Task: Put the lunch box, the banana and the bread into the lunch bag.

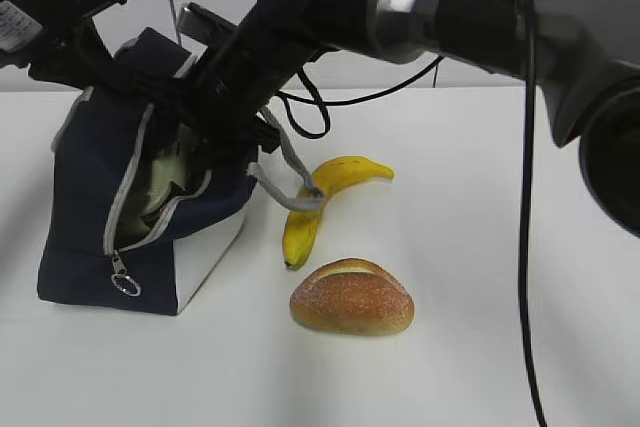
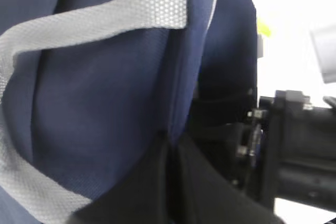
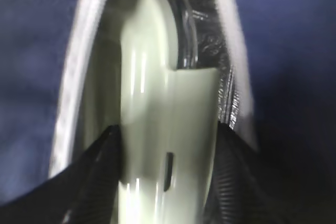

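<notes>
Exterior view: the lunch bag stands at the left of the counter with its zipper mouth agape, the right tool reaching into it from above, while the banana and, nearer, the bread lie to its right, not yet packed. Left wrist view: the left tool, pressed together, appears to pinch the navy fabric, probably to steady the mouth. Right wrist view: the right tool's fingers clamp the pale green lunch box on edge between the zipper bands, evidently so it slips through the slot.
</notes>
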Controlling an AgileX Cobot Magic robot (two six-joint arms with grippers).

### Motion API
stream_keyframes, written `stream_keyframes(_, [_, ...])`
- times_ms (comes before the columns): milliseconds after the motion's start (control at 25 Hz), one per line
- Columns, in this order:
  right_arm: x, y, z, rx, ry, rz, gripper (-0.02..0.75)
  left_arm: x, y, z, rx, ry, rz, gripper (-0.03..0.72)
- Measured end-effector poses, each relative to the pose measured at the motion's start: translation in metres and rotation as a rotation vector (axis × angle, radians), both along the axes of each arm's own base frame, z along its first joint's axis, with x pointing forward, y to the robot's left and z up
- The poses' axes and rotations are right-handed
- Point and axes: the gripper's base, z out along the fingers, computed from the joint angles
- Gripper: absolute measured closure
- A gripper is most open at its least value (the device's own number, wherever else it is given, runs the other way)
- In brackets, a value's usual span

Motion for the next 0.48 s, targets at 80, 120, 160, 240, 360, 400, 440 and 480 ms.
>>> stream_keyframes(80, [0.001, 0.007, -0.009, 0.001, -0.005, -0.004, 0.356, 0.002, 0.000, -0.004, 0.001, 0.010, 0.001, 0.690])
stream_keyframes(120, [0.002, 0.008, -0.014, 0.001, -0.006, -0.008, 0.356, 0.003, 0.000, -0.007, 0.002, 0.016, 0.001, 0.690])
stream_keyframes(160, [0.003, 0.011, -0.020, 0.000, -0.003, -0.009, 0.356, 0.004, 0.000, -0.008, 0.002, 0.020, 0.001, 0.690])
stream_keyframes(240, [0.004, 0.013, -0.030, -0.003, 0.002, -0.016, 0.356, 0.005, 0.000, -0.010, 0.004, 0.024, 0.001, 0.690])
stream_keyframes(360, [0.006, 0.014, -0.037, -0.002, 0.005, -0.026, 0.347, 0.006, 0.000, -0.011, 0.012, 0.021, 0.002, 0.690])
stream_keyframes(400, [0.006, 0.014, -0.037, -0.004, 0.000, -0.020, 0.332, 0.006, 0.000, -0.011, 0.015, 0.020, 0.002, 0.690])
stream_keyframes(440, [0.006, 0.015, -0.037, -0.003, -0.006, -0.014, 0.307, 0.006, 0.001, -0.011, 0.017, 0.018, 0.002, 0.690])
stream_keyframes(480, [0.006, 0.015, -0.035, 0.001, -0.012, -0.005, 0.269, 0.006, 0.001, -0.011, 0.020, 0.017, 0.002, 0.690])
